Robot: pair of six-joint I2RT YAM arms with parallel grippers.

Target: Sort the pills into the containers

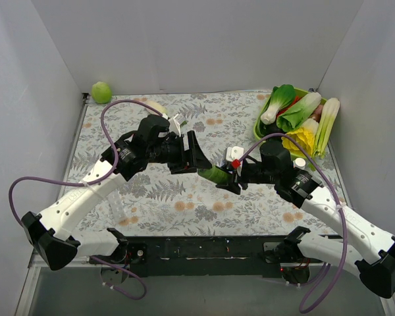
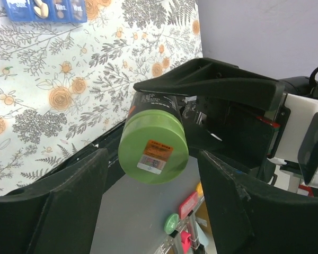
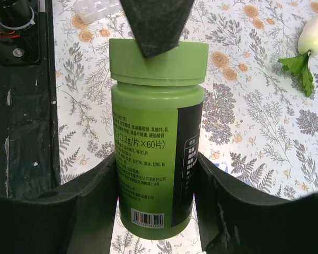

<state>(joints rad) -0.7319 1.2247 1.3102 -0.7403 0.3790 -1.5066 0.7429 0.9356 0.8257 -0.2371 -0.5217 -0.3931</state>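
Observation:
A green pill bottle (image 3: 156, 159) with a green cap is held between my right gripper's (image 3: 155, 164) fingers, above the flowered table cloth. From above, the bottle (image 1: 214, 174) lies tilted between the two grippers, with the right gripper (image 1: 228, 181) shut on its lower half. My left gripper (image 1: 199, 159) is open at the cap end. In the left wrist view the cap (image 2: 153, 148) faces the camera, beyond the open left gripper (image 2: 151, 177). The cap shows between the left fingers. The blue containers (image 2: 45, 9), with pills inside, lie at the top left edge.
A green basket (image 1: 259, 125) of bok choy and other vegetables stands at the back right. A green ball (image 1: 101, 91) sits in the back left corner. A white radish (image 3: 312, 32) and a clear plastic piece (image 3: 98, 8) lie on the cloth. White walls enclose three sides.

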